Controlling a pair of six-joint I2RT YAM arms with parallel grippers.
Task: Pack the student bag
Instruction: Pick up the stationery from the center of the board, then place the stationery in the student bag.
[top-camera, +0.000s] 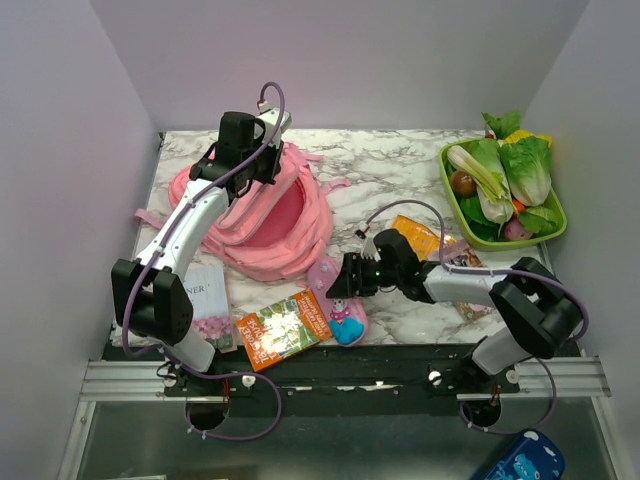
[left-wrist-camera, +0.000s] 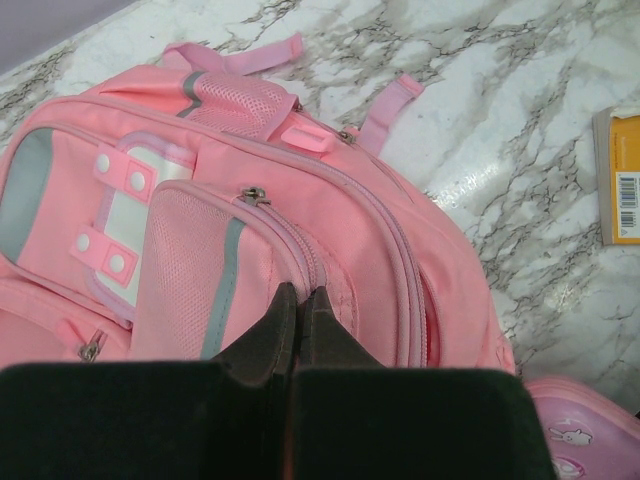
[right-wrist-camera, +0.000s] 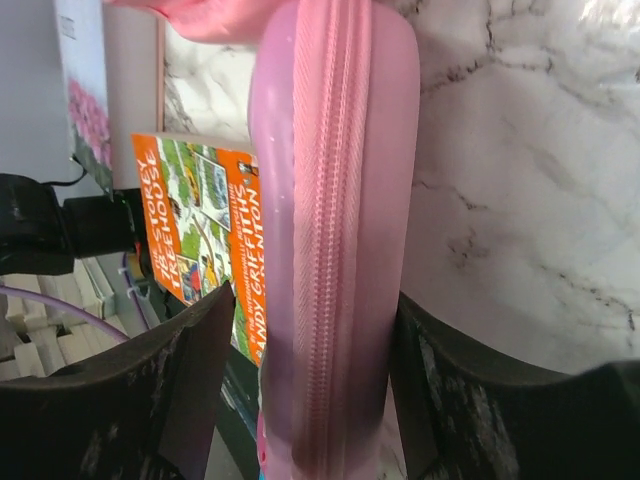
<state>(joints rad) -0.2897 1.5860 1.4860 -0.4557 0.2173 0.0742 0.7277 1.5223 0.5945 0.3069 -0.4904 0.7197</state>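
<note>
Closest to the lens, the left gripper (left-wrist-camera: 300, 292) had its black fingers clenched tip to tip against the zip rim of the student bag (top-camera: 300, 215), which lay at the back left of the marble table (top-camera: 400, 160) with its mouth gaping. Whether a fold of fabric was pinched could not be told; if none was, the soft rim would likely sag and close the mouth. Just in front of the bag lay a white flowered book (top-camera: 208, 300) and an orange paperback (top-camera: 285, 330). At the bag's front right corner, the right gripper (right-wrist-camera: 312, 300) clasped the pink pencil case (right-wrist-camera: 330, 200) edge-up, fingers on both flat sides. That padded, rounded case might slip, snag the bag's lip, or drag the paperback. Well right of the bag sat a green tray (top-camera: 510, 244) of vegetables.
</note>
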